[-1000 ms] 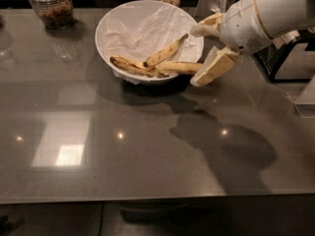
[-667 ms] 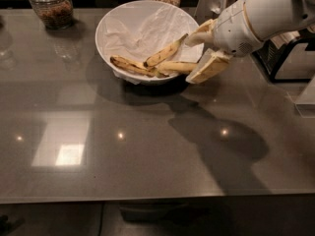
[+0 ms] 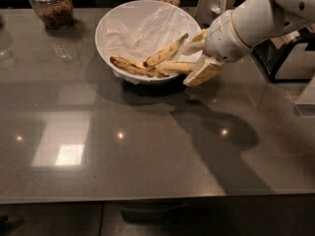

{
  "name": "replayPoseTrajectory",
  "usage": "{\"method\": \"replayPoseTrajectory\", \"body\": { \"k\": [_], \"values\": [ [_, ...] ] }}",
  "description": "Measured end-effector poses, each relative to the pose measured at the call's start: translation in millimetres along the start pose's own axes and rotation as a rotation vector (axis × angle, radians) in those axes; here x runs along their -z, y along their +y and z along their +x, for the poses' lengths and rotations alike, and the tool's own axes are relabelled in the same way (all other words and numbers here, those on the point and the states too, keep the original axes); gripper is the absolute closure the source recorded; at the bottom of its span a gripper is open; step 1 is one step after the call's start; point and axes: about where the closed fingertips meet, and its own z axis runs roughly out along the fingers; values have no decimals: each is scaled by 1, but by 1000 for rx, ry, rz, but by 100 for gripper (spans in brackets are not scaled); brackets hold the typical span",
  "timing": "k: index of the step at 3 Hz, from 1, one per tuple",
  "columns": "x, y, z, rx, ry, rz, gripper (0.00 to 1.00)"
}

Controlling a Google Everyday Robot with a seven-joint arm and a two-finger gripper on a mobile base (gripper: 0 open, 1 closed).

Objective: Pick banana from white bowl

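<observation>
The robot's cream two-finger gripper (image 3: 190,64) hung at the right rim of the large round white paper-lined bowl (image 3: 104,21). Its jaws were spread apart, seemingly to bracket the near end of the plump bright-yellow banana (image 3: 172,67). That banana lay inside the bowl, beside a thin brown-blotched banana (image 3: 129,65).

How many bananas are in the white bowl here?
3. A brown-blotched banana lies left, a speckled banana slants across the middle, and the plump banana lies right, by the open gripper at the rim of the white bowl. None seems hidden.
</observation>
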Motion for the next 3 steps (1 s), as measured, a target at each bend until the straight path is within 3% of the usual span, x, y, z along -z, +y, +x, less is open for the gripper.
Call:
{"method": "replayPoseTrajectory", "body": {
  "k": [2,3],
  "values": [
    [-7,-3,8,-10,29,-1,84],
    [10,-5,-4,-23,32,21,100]
  ]
}}
